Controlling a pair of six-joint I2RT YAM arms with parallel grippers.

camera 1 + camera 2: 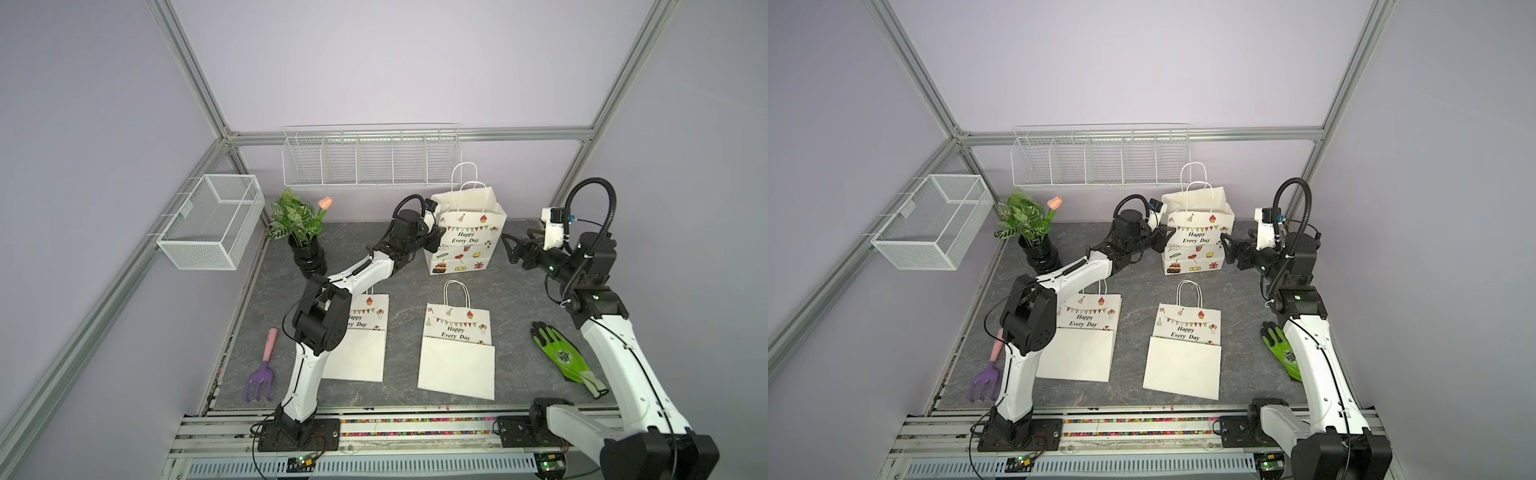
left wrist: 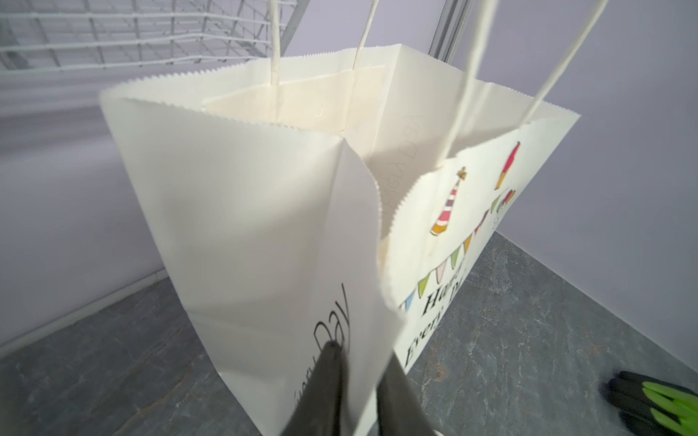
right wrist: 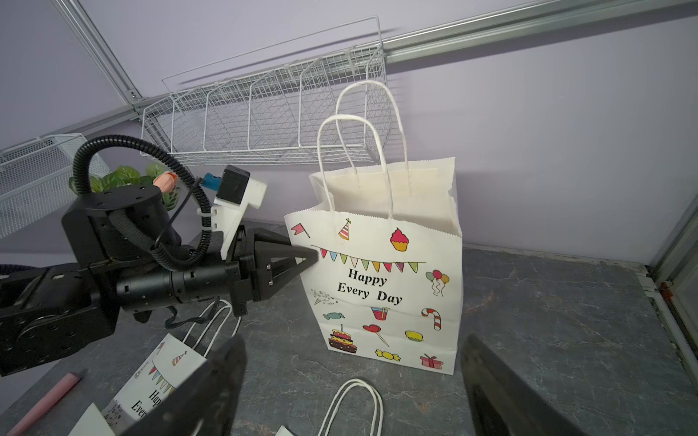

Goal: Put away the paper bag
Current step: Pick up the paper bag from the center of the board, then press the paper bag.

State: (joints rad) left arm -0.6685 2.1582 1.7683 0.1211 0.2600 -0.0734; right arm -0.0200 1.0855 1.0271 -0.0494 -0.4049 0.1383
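A dark grey marbled tabletop (image 1: 409,286) sits between lilac walls. The left gripper (image 2: 362,366) has its jaws drawn nearly together on a side fold of the standing white paper bag with party prints (image 1: 469,245), near its front corner and a little below the rim. The bag stands upright at the back of the table, close to the wall and below one end of the white wire divider rack (image 1: 370,160). The right gripper (image 1: 509,248) hangs near the bag's other side, jaws wide, holding nothing.

The bag looks light, thin and quick to crease, and would likely buckle if squeezed mid-panel. The side creases or the twisted paper handles (image 3: 359,124) seem the firmer holds.

Only the left wrist view shows the paper lying between the fingers. The right wrist view gives the printed front and the left gripper's tip at the corner.
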